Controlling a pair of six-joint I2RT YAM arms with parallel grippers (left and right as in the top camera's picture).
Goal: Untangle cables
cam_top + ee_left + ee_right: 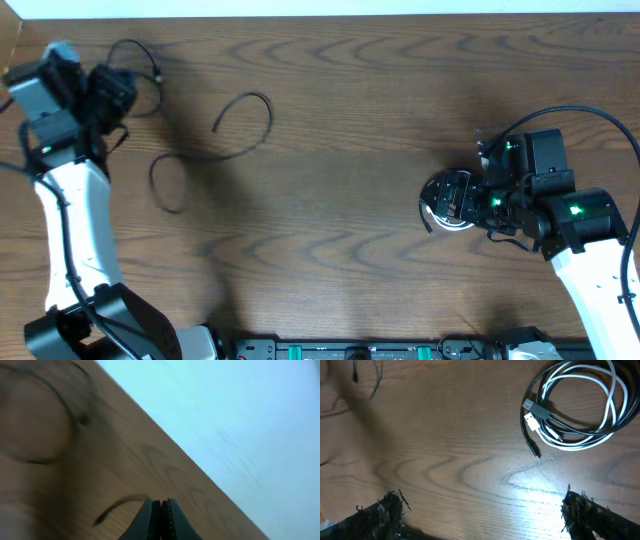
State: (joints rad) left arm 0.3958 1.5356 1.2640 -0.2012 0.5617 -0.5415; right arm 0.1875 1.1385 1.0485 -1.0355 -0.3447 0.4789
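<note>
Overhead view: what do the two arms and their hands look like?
Both the left arm and right arm have white shells, black joints and a thick black cable alongside. The right wrist shows green lights. The left hand is slim and dark; the right hand is black with frayed-looking edges.

Loose cable [270,118] lies left on table [350,230], coiled cables [537,408] right.

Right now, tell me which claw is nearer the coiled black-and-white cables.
Right. The right claw hangs open just beside the coiled cables; the left claw, shut, is far off near a loose black cable.
</note>
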